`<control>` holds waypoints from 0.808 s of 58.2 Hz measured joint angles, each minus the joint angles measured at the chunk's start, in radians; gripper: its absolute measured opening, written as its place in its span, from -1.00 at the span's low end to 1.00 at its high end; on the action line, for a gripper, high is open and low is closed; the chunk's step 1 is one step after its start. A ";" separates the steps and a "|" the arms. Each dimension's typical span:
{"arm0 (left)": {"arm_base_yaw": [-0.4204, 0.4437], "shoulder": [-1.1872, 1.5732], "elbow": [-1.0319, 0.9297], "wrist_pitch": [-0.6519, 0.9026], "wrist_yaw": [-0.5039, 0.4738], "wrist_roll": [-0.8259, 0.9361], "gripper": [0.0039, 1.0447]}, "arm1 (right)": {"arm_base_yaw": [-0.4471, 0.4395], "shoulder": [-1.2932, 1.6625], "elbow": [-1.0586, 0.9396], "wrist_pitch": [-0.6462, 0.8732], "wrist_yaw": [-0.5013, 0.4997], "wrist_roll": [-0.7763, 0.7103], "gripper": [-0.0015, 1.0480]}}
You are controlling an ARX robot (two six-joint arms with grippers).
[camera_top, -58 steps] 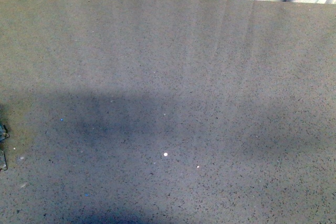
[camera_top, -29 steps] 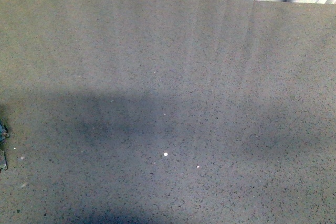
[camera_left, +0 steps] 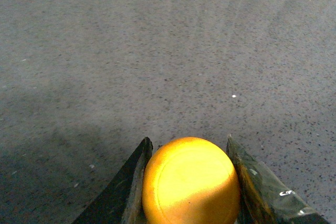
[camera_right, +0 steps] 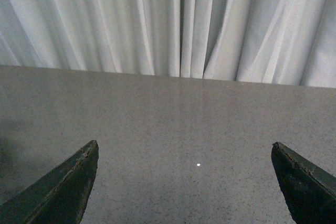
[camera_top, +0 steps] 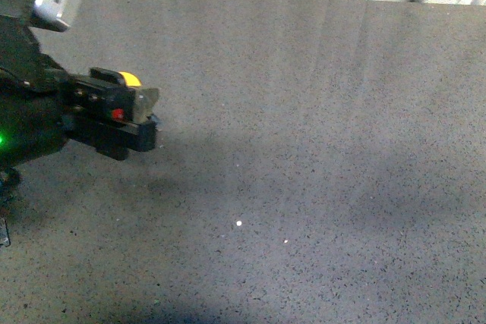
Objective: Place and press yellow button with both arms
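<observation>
A: Status?
B: Early. The left tool (camera_top: 146,115) is pinching the yellow button (camera_left: 190,181), jaws tight on either side of the cap, dome toward the wrist camera.
A: Is it on the worktop yet?
B: Doesn't look like it. Front view shows the left arm (camera_top: 30,123) over the left part of the worktop (camera_top: 319,157) with a shadow under it. I'd say the button is being carried above the surface, but I can't confirm whether it's touching.
A: Right side?
B: The right tool (camera_right: 184,148) is spread wide with nothing between the jaws, pointing across the worktop toward the curtain (camera_right: 178,24). It's out of the front view.
A: What's left?
B: Nearly everything — set the button down, let go, then press the cap. It isn't placed yet and pressing hasn't started.
</observation>
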 joint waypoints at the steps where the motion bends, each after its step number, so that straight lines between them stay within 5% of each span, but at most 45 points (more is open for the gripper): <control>1: -0.011 0.013 0.006 0.008 0.000 -0.004 -0.36 | 0.000 0.000 0.000 0.000 0.000 0.000 0.82; 37: -0.109 0.248 0.056 0.109 -0.017 -0.018 -0.36 | 0.000 0.000 0.000 0.000 0.000 0.000 0.82; 47: -0.113 0.275 0.056 0.117 -0.014 -0.018 0.18 | 0.000 0.000 0.000 0.000 0.000 0.000 0.82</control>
